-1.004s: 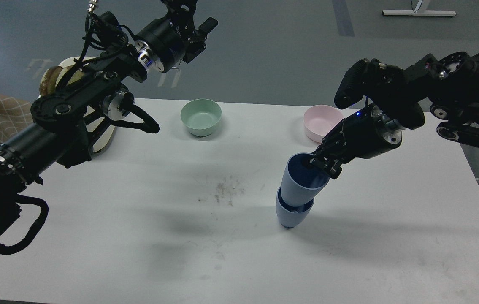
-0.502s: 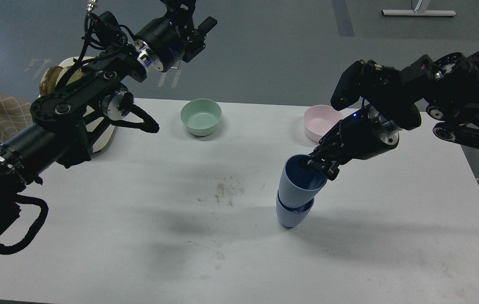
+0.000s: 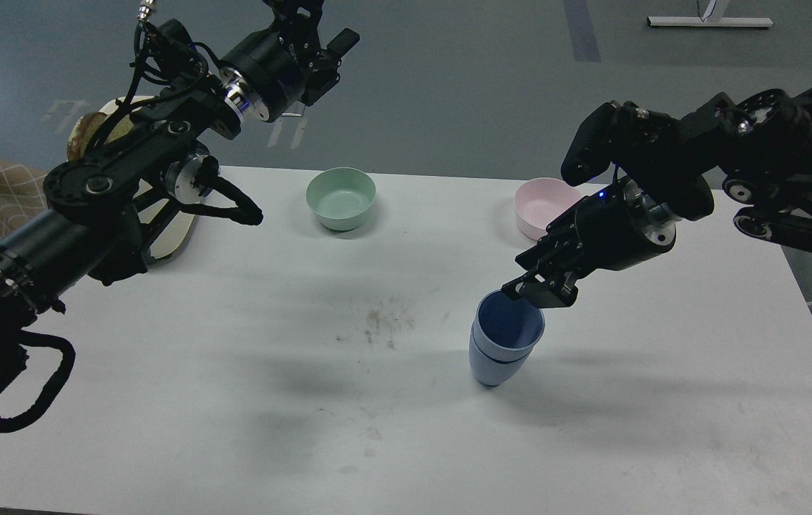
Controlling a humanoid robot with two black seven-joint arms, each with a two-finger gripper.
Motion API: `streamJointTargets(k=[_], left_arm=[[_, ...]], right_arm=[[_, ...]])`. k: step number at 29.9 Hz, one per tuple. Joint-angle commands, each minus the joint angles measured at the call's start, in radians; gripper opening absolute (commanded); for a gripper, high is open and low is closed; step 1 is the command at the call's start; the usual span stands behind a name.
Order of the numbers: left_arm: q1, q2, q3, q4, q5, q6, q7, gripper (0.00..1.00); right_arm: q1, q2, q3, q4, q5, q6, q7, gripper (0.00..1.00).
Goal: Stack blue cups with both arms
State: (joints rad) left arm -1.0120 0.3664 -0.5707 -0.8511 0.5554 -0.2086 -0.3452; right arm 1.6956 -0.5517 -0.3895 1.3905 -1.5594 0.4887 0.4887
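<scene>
Right gripper (image 3: 544,287) fingers parted, empty, just above rim of nested blue cups (image 3: 502,347) upright on table (image 3: 234,400); left gripper (image 3: 316,32) raised far off, state unclear; cups likely light, rigid, smooth, grip by rim

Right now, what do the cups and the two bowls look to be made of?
Blue cups: probably matte plastic, given the thin walls, even colour and lack of glare. Green bowl and pink bowl: likely the same sort of matte plastic or melamine, with pastel, smooth surfaces and only a soft sheen. Glazed ceramic seems unlikely but can't be ruled out.
</scene>
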Motion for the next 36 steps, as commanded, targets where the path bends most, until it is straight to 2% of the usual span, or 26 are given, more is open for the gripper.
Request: streamJointTargets(k=[1, 2, 5, 8, 11, 18, 21, 24, 27, 30, 36], left_arm=[[0.001, -0.001, 0.000, 0.000, 0.000, 0.000, 0.002, 0.98], [0.000, -0.001, 0.000, 0.000, 0.000, 0.000, 0.002, 0.98], [0.000, 0.000, 0.000, 0.000, 0.000, 0.000, 0.002, 0.98], [0.000, 0.002, 0.000, 0.000, 0.000, 0.001, 0.002, 0.98], [0.000, 0.003, 0.002, 0.001, 0.000, 0.003, 0.002, 0.98], [-0.002, 0.046, -0.001, 0.003, 0.000, 0.003, 0.015, 0.98], [-0.002, 0.060, -0.003, 0.004, 0.000, -0.011, 0.017, 0.98], [0.016, 0.074, -0.003, 0.003, -0.023, -0.012, 0.014, 0.98], [0.070, 0.071, -0.011, 0.000, -0.097, -0.014, 0.003, 0.98], [0.095, 0.063, -0.041, -0.002, -0.111, -0.037, 0.005, 0.98], [0.165, 0.025, -0.155, 0.009, -0.112, -0.195, 0.015, 0.98]], right_arm=[[0.009, -0.004, 0.021, -0.008, 0.002, 0.000, 0.000, 0.74], [0.012, -0.005, 0.032, -0.013, 0.004, 0.000, 0.000, 0.76], [0.015, -0.017, 0.134, -0.075, 0.021, 0.000, 0.000, 0.96], [0.018, -0.024, 0.210, -0.169, 0.091, 0.000, 0.000, 0.99], [0.012, -0.037, 0.273, -0.293, 0.180, 0.000, 0.000, 1.00], [-0.077, -0.096, 0.399, -0.424, 0.232, 0.000, 0.000, 1.00], [-0.160, -0.097, 0.478, -0.514, 0.329, 0.000, 0.000, 1.00], [-0.287, -0.086, 0.579, -0.585, 0.535, 0.000, 0.000, 1.00], [-0.423, -0.077, 0.653, -0.590, 0.738, -0.161, 0.000, 1.00], [-0.484, -0.067, 0.692, -0.590, 0.876, -0.263, 0.000, 1.00], [-0.574, 0.004, 0.799, -0.588, 1.244, -0.299, 0.000, 1.00]])
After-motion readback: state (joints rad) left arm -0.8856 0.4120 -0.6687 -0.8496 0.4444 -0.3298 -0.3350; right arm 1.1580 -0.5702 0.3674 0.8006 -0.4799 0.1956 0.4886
